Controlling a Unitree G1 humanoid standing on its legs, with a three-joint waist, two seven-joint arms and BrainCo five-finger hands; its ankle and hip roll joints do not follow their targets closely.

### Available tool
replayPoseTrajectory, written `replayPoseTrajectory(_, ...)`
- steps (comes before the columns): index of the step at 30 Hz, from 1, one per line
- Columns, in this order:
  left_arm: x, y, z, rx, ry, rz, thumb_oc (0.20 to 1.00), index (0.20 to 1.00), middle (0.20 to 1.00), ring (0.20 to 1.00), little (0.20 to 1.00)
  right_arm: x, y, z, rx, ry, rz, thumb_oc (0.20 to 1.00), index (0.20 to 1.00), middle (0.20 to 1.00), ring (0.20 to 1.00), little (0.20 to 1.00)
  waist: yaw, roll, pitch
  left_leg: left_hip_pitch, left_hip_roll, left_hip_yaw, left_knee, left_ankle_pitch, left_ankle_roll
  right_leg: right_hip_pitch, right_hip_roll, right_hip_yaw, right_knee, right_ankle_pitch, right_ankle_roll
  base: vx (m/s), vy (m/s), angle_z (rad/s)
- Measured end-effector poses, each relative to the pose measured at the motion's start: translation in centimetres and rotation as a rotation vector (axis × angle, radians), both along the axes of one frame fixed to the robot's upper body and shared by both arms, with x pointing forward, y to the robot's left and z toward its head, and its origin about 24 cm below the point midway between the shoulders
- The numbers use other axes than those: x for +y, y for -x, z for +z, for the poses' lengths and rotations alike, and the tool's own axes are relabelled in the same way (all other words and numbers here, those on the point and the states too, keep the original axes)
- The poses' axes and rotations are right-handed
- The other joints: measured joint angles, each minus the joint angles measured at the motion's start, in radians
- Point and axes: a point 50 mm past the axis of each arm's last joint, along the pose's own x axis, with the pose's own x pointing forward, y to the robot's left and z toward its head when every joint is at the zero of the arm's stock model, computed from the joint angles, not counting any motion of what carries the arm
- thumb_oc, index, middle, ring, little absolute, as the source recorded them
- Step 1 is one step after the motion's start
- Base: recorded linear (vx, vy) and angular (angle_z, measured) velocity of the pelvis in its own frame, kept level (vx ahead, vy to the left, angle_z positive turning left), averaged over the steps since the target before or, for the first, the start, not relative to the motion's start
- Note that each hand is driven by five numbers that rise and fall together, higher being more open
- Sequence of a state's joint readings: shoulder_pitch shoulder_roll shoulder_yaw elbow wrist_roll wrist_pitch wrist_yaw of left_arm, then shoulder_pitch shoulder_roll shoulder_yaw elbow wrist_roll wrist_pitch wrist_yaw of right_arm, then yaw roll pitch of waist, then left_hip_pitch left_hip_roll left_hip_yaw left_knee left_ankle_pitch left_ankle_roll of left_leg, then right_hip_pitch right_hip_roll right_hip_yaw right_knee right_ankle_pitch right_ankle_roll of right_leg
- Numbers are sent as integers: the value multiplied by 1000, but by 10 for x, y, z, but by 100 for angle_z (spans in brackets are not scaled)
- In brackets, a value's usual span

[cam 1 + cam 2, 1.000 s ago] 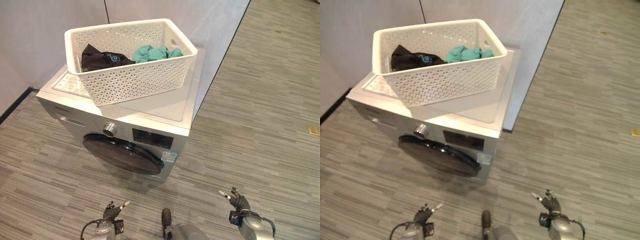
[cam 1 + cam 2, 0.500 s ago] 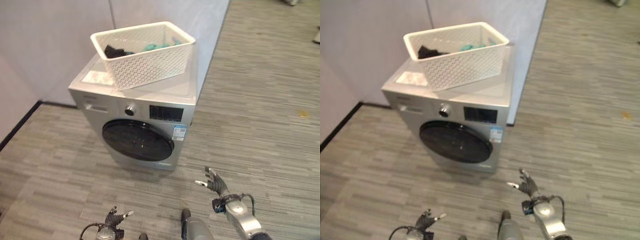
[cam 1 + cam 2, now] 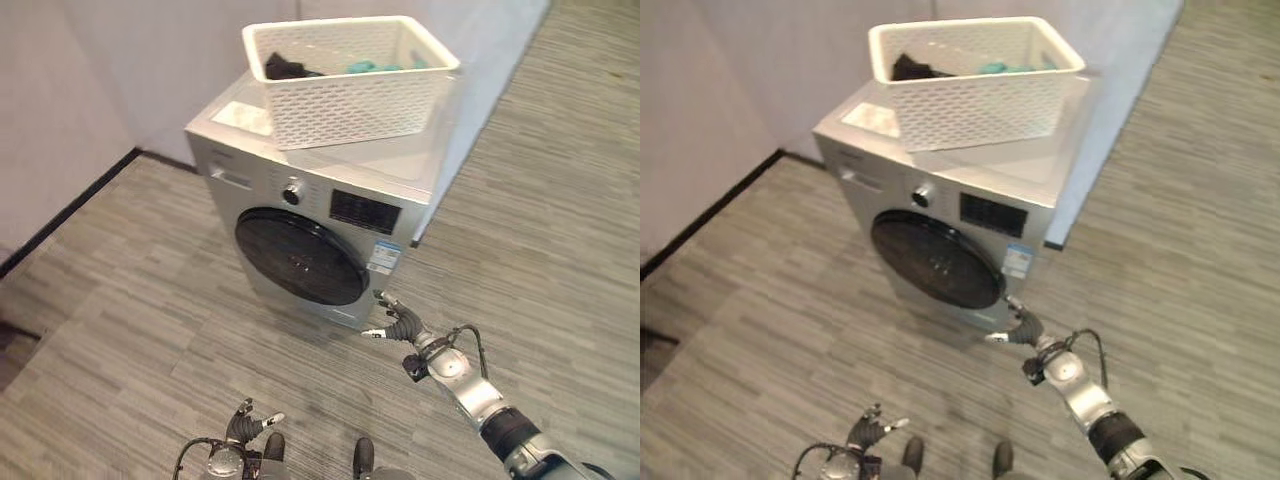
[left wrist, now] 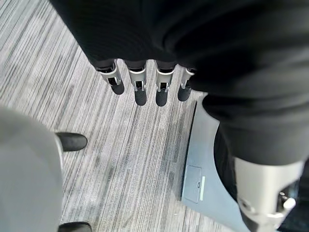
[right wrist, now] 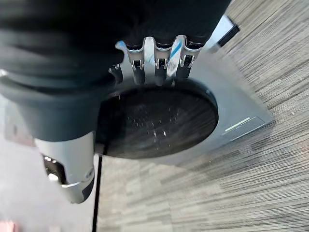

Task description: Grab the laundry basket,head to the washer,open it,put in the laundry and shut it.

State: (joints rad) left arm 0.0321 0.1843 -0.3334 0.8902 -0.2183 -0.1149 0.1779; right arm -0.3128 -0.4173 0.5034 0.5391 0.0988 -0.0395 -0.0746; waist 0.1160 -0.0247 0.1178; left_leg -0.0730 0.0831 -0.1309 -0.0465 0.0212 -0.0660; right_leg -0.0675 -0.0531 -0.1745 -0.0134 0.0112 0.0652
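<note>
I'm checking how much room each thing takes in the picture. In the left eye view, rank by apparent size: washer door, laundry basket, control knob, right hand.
1. laundry basket
2. washer door, close to the basket
3. right hand, nearer the camera, so it looks larger
4. control knob

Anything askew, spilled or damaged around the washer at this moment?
One thing: the laundry basket sits turned at an angle on the washer, one corner near the front edge of its top. The round door is shut; no clothes lie on the floor.

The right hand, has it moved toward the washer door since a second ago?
Yes. The right hand has reached forward and now sits just below the washer door; earlier it hung far back from it.
</note>
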Motion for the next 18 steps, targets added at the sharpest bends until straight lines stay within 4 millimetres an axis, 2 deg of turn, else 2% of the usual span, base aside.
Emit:
replayPoseTrajectory(1, 2, 3, 1, -4, -3, -1, 1000, 1000, 1000, 1000, 1000, -2, -8, 3, -17, 31, -19, 1000, 1000, 1000, 1000, 1000, 32, 2, 4, -19, -6, -20, 0, 6, -2, -2, -3, -17, -14, 3, 4, -104, -41, 40)
replayPoseTrajectory(4, 3, -4, 6, -44, 4, -2, 1000, 1000, 1000, 1000, 1000, -12, -24, 9, -39, 95, -76, 1000, 1000, 1000, 1000, 1000, 48, 3, 23, -56, -18, -55, 7, 15, -9, -2, -11, -58, -43, 12, 7, -113, -11, 41)
replayPoseTrajectory(10, -3, -28, 22, -146, 32, -25, 1000, 1000, 1000, 1000, 1000, -23, -71, 57, -188, 140, -214, 1000, 1000, 1000, 1000, 1000, 74, 13, 127, -142, -31, -90, 9, 36, -18, -56, -17, -88, -73, 41, 10, -51, 10, 17)
replayPoseTrajectory(12, -6, -35, 27, -179, 63, -13, 1000, 1000, 1000, 1000, 1000, -28, -80, 70, -220, 144, -254, 1000, 1000, 1000, 1000, 1000, 93, 16, 167, -147, -32, -94, 9, 37, -19, -59, -17, -92, -73, 42, 9, -21, 11, 9)
replayPoseTrajectory(18, -14, -46, 37, -241, 128, 5, 1000, 1000, 1000, 1000, 1000, -34, -99, 100, -276, 123, -322, 1000, 1000, 1000, 1000, 1000, 105, 31, 203, -195, -39, -110, 8, 39, -22, -94, -22, -113, -73, 41, 8, -4, 15, 12)
